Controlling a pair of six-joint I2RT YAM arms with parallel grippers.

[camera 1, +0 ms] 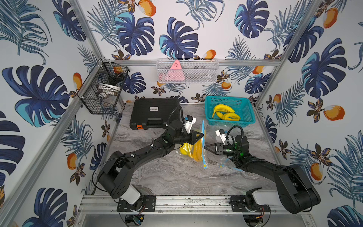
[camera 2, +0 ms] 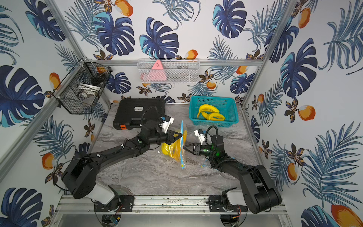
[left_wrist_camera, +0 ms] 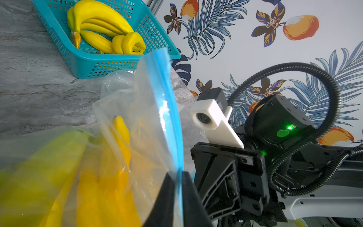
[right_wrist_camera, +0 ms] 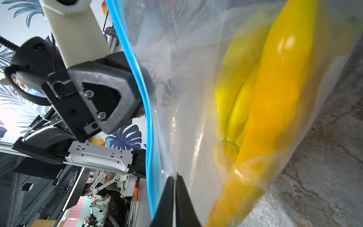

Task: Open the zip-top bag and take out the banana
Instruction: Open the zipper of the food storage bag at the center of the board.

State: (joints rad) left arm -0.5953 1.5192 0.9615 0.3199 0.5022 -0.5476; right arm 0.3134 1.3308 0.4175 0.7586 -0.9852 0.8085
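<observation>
The clear zip-top bag stands on edge at mid-table, its blue zip strip running along the side that faces the right arm. A yellow banana bunch lies inside it. My left gripper straddles the blue strip, jaws a little apart. My right gripper is shut on the bag's clear wall just beside the strip.
A teal basket holding more bananas stands at the back right. A black case lies at the back left. Crumpled clear plastic lies under the right arm. Wire baskets hang on the walls.
</observation>
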